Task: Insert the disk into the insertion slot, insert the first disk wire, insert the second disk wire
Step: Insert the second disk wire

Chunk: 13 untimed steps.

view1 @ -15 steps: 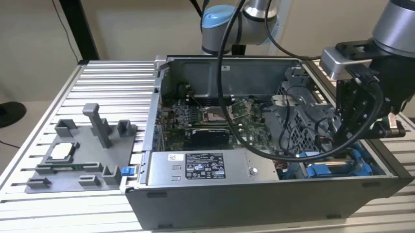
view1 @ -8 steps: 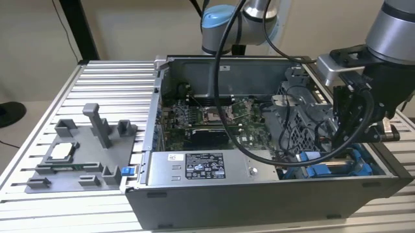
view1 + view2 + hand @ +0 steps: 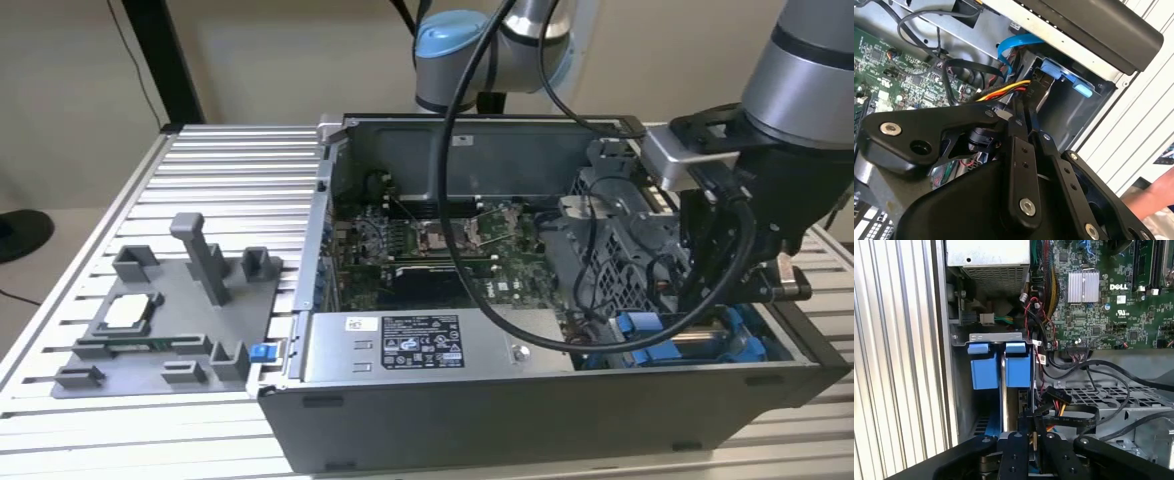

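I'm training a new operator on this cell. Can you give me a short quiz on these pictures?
1. True or false: the end effector is inside the open computer case.
2. The tabs at the insertion slot are: A red, B blue, C green.
3. On which side of the exterior view does the grey fixture tray sit?
Key: 1 true; 2 B; 3 left.

pincer tips hidden, person's hand cut off

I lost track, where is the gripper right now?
In the exterior view the gripper sits at the case's right front corner, down by the blue-tabbed insertion slot.
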{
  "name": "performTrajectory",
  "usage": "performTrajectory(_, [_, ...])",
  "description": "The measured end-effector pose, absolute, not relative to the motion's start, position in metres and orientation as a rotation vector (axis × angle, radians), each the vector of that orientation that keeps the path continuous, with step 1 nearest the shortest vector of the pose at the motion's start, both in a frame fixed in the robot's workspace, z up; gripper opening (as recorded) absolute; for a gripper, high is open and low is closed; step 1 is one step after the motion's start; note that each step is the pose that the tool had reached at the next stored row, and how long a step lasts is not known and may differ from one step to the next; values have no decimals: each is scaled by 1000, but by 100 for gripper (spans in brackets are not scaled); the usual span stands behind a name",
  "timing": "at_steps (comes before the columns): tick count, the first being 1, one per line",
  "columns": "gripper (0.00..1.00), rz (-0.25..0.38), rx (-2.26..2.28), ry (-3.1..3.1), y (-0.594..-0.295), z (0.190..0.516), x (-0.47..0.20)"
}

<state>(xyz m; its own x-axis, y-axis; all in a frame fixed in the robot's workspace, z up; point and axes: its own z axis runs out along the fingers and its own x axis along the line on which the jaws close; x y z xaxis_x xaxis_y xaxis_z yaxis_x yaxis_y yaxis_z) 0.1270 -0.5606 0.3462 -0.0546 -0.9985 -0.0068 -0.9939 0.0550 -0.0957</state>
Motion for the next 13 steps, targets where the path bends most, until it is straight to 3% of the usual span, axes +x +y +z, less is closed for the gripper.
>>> performTrajectory(13, [0,-106,-2107,2226,-561,339,127])
